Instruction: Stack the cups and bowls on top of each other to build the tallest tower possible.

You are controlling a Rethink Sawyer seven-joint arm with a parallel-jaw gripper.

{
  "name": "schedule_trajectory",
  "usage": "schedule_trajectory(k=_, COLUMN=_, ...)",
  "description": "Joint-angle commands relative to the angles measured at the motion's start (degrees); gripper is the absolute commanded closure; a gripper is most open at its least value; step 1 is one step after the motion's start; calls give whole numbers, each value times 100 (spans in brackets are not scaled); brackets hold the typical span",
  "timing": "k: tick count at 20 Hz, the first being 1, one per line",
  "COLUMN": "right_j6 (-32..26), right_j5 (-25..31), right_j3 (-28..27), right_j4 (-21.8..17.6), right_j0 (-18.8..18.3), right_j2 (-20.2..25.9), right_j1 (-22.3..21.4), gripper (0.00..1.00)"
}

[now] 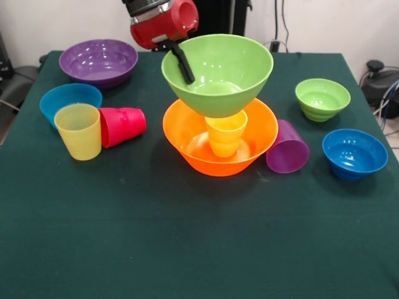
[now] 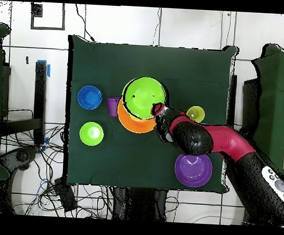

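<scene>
Gripping rim of big green bowl (image 1: 217,73), gripper (image 1: 184,67) pinches it at 9 o'clock edge; bowl is held above upright yellow cup (image 1: 225,132) inside orange bowl (image 1: 187,134), table centre.

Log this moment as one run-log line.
gripper: shut on large lime green plastic bowl rim | bowl: held above upright yellow-orange ribbed cup | cup: inside large orange plastic bowl

a dark green cloth-covered surface (image 1: 187,249) fills the front view. beyond its edges, tangled black cables (image 2: 75,196) lie on the pale floor (image 2: 172,29) in the overhead view.
</scene>
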Motion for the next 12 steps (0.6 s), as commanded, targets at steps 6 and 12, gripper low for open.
schedule_trajectory(k=6, right_j6=-560, right_j5=-57, right_j3=-333, right_j4=-466, right_j0=213, right_j2=-214, right_j1=304, gripper=100)
schedule_trajectory(k=12, right_j6=-477, right_j5=-53, right_j3=-348, right_j4=-467, right_j0=286, right_j2=-280, right_j1=211, gripper=100)
